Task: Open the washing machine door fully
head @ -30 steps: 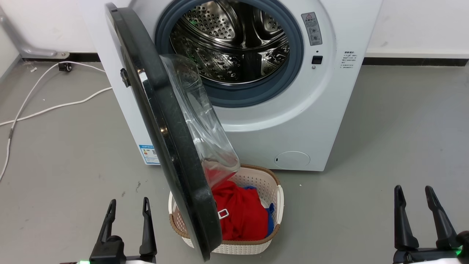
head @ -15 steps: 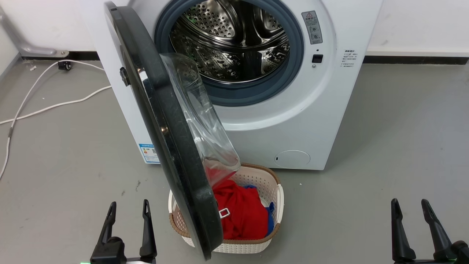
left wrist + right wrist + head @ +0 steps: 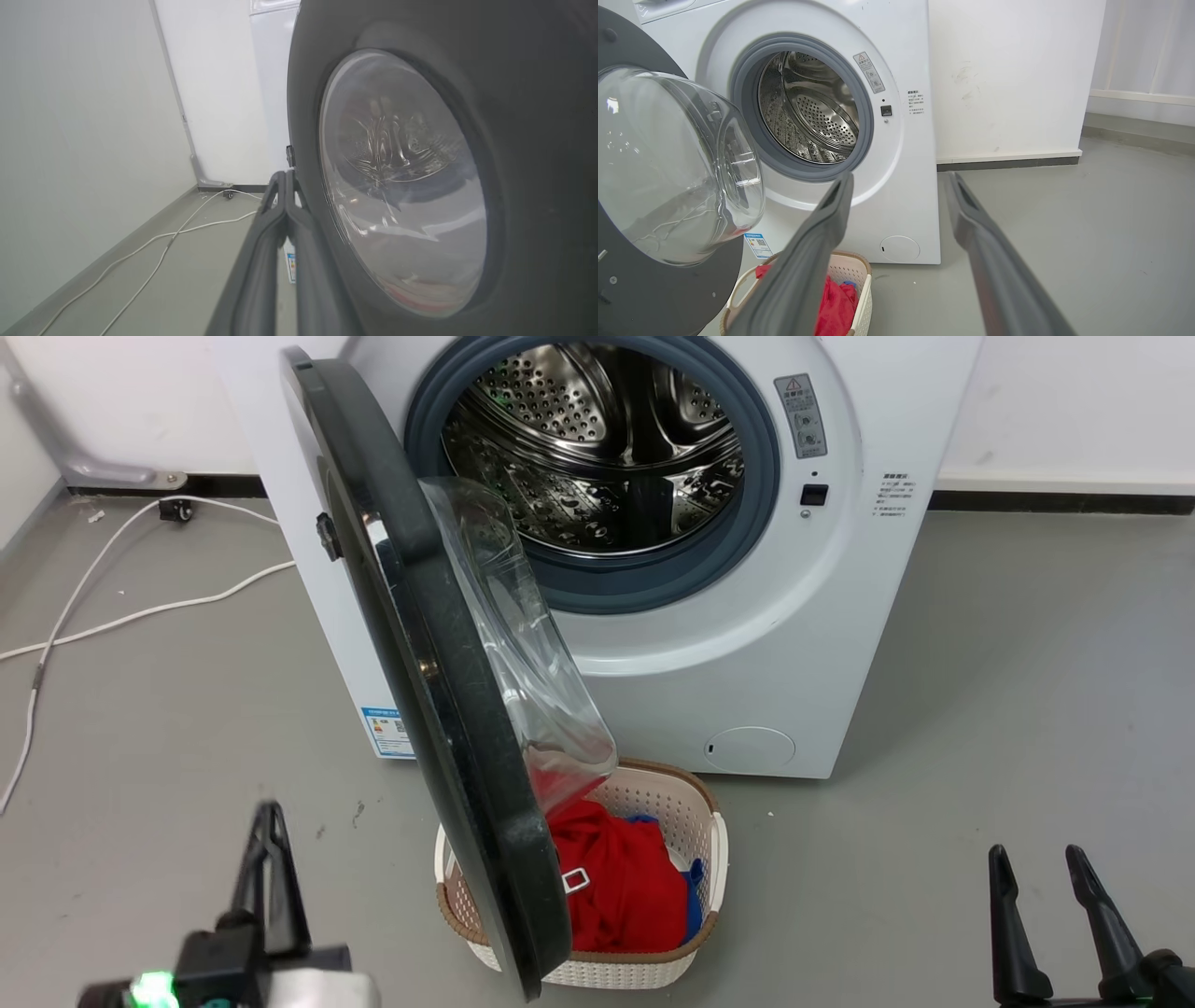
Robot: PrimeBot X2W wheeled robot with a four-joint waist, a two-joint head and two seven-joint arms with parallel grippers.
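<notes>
Door [image 3: 457, 728] is hanging on its hinge at the left of the machine [image 3: 840, 616], swung about halfway out. Its free edge is jutting toward the robot over the basket [image 3: 714, 859] on the floor. It is showing as a wide glossy black disc with a clear glass bowl [image 3: 523, 644] bulging from the inner face toward the drum [image 3: 597, 439]. It is probably going to handle stiff and fairly heavy, turning only about the hinge. The black gloss is looking slippery and the glass is best left alone, so the rim near the free edge is offering the longest lever and the safest hold. Left gripper [image 3: 283, 179] is moving, well to the left of the outer face, jaws pressed together on nothing; it is not touching the disc. Right gripper [image 3: 899, 179] is hanging well apart from the door, jaws spread and empty.
</notes>
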